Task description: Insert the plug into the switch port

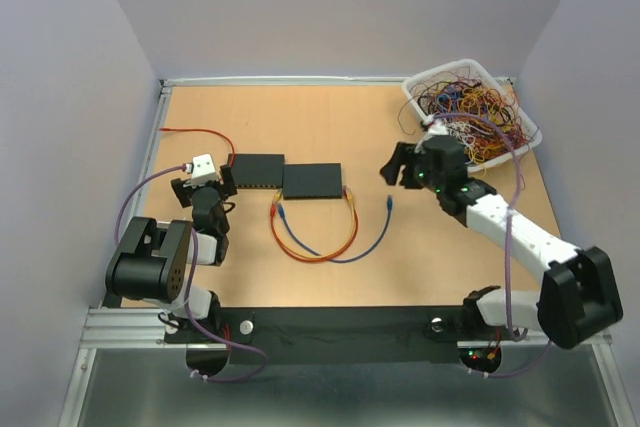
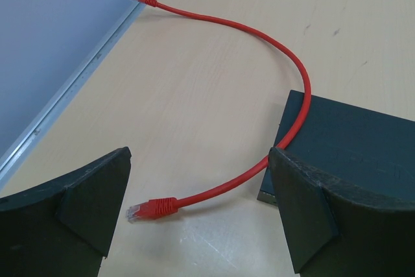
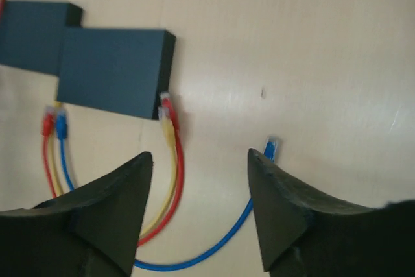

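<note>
- The left arm sat folded close to its base. Its left fingers [image 2: 91,202] were spread wide, low over the table [image 1: 330,117], and held nothing.
- A red plug [image 2: 152,208] lay on the table between them. One finger cut off the near corner of the left-hand switch [image 2: 350,141].
- The right arm reached long toward mid-table with its wrist tipped down, and the right fingers [image 3: 110,205] were apart and empty.
- The blue plug [image 3: 270,146] lay loose on the table just beside one right finger, apart from the right-hand switch [image 3: 113,69].
- That view was blurred. The switch's ports could not be made out, and a finger hid part of the blue cable.
- At the far right, the basket [image 1: 412,99] of tangled cables stood just behind the right wrist.
</note>
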Robot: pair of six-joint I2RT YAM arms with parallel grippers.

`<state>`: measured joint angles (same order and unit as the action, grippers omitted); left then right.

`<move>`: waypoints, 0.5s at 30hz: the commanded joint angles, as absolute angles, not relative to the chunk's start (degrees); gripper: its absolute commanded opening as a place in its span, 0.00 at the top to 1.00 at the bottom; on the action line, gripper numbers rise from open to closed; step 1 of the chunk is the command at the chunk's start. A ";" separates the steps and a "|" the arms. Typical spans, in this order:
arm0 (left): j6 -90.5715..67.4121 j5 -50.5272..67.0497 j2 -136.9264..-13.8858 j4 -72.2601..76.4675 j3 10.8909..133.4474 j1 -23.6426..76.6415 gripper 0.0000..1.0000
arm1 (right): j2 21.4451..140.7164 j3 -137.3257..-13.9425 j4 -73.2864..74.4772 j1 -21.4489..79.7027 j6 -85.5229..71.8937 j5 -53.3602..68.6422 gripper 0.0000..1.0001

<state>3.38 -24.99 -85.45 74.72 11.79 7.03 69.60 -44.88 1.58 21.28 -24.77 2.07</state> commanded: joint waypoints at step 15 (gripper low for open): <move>3.34 -25.22 -84.11 92.46 12.57 6.94 0.01 | 83.93 -55.71 16.17 35.32 -25.58 -9.67 0.50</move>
